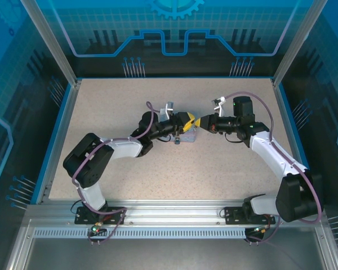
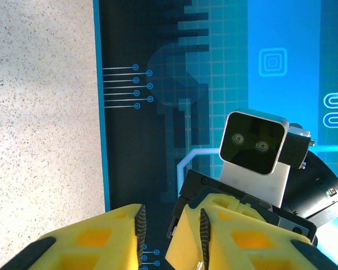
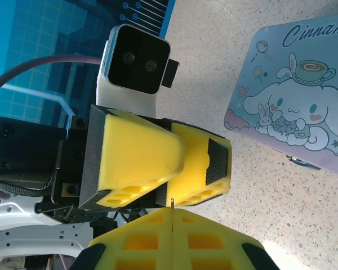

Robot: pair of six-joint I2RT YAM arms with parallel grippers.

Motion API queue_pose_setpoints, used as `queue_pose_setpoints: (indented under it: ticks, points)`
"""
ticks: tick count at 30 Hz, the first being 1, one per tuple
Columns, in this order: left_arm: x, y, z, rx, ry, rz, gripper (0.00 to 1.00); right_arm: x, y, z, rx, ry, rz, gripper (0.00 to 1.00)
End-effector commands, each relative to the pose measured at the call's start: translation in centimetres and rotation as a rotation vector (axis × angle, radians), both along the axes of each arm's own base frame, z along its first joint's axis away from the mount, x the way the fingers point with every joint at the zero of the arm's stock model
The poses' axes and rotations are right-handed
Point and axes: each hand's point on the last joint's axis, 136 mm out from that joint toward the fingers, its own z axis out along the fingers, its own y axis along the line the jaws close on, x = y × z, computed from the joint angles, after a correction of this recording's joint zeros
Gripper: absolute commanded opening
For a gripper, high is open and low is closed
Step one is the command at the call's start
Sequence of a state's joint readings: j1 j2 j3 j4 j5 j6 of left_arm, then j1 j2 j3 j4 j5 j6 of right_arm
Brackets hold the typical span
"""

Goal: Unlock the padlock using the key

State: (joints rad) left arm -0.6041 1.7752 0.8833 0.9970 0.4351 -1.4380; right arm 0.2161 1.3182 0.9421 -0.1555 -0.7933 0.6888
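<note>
right tool point(image 3: 172, 220) pinches key point(image 3: 172, 203) | left tool point(image 3: 183, 169) opposite | cartoon tin point(image 3: 296, 107) right

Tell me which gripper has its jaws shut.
The right gripper: its yellow jaws press together on a thin dark metal key. The left gripper has a clear gap between its jaws.

Bright even light, soft shadows, sharp focus, foreground foam slightly blurred

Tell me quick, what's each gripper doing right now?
Left gripper: open, the key's end between its fingers.
Right gripper: closed on the key.
</note>
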Motion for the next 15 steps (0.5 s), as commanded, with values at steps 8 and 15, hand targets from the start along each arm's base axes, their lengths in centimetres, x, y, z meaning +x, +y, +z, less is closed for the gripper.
queue_pose_setpoints:
  ticks: [8, 15]
  points:
    - [-0.35, -0.65, 2.23, -0.072, -0.049, -0.003, 0.29, 0.2, 0.08, -0.73, -0.005, 0.014, -0.012, 0.0]
    - [-0.55, -0.87, 2.2, -0.07, -0.049, -0.009, 0.23, 0.35, -0.12, -0.82, -0.007, 0.02, -0.022, 0.0]
